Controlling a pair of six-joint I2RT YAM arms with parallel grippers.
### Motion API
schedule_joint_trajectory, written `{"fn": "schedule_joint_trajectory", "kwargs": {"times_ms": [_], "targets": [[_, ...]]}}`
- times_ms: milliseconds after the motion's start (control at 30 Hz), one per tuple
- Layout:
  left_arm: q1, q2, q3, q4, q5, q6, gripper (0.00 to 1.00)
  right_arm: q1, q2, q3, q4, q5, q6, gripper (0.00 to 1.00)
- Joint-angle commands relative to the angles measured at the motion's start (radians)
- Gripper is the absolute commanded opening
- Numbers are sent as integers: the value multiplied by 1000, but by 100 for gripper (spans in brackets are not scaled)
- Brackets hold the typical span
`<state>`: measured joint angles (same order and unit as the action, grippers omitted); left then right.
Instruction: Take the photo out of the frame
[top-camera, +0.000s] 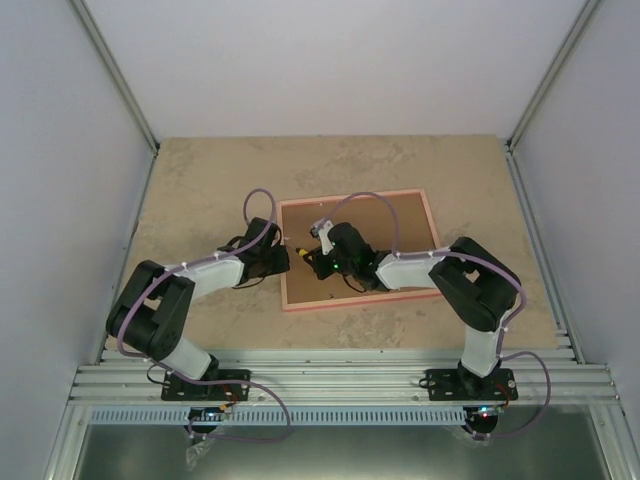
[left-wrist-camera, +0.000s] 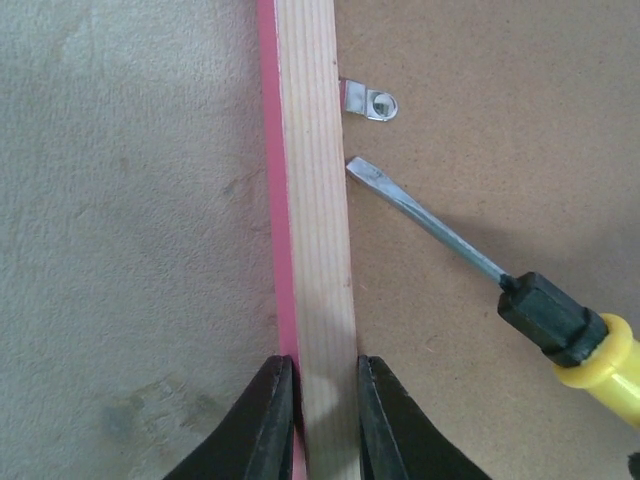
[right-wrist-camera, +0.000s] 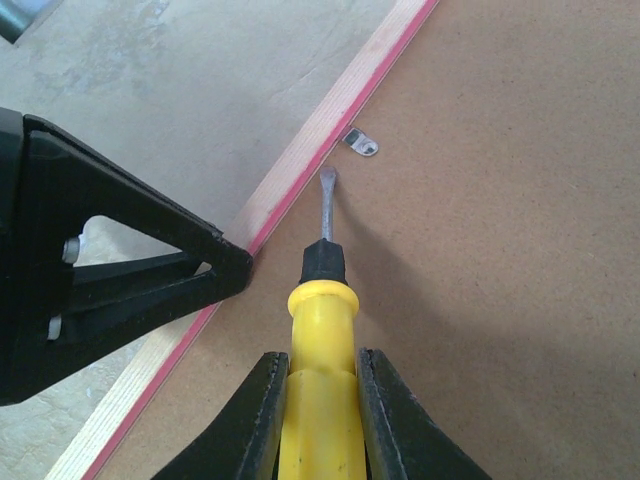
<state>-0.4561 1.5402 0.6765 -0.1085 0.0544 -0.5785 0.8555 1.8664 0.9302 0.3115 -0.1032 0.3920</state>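
The pink frame (top-camera: 360, 198) lies face down on the table with its brown backing panel (top-camera: 390, 225) up. The photo is hidden under the panel. My left gripper (left-wrist-camera: 325, 395) is shut on the frame's left wooden rail (left-wrist-camera: 312, 200), one finger on each side. My right gripper (right-wrist-camera: 322, 390) is shut on a yellow-handled screwdriver (right-wrist-camera: 322, 330). The screwdriver's flat blade tip (left-wrist-camera: 365, 172) rests on the panel beside the rail, just short of a small metal retaining tab (left-wrist-camera: 372, 102). The tab also shows in the right wrist view (right-wrist-camera: 362, 143).
The beige stone-patterned tabletop (top-camera: 200, 190) surrounds the frame. White walls stand on three sides, and a metal rail (top-camera: 340, 375) runs along the near edge. In the right wrist view the left gripper's black body (right-wrist-camera: 130, 270) sits close to the left of the screwdriver.
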Motion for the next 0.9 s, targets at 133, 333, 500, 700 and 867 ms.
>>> {"fn": "schedule_joint_trajectory", "kwargs": {"times_ms": [133,333,500,700,867], "targets": [[-3,-20,-31,-13,52,9,11,8,43,17,29,40,38,0],[-4,-35,-47,-9,60,2,11,13,50,13,52,84,53,0],[-7,-44,-55,-10,67,-1,9,19,59,6,73,139,79,1],[-11,-48,-71,6,78,-11,9,23,83,13,105,145,99,0],[-11,-53,-79,14,74,-23,9,24,84,14,105,152,109,1]]}}
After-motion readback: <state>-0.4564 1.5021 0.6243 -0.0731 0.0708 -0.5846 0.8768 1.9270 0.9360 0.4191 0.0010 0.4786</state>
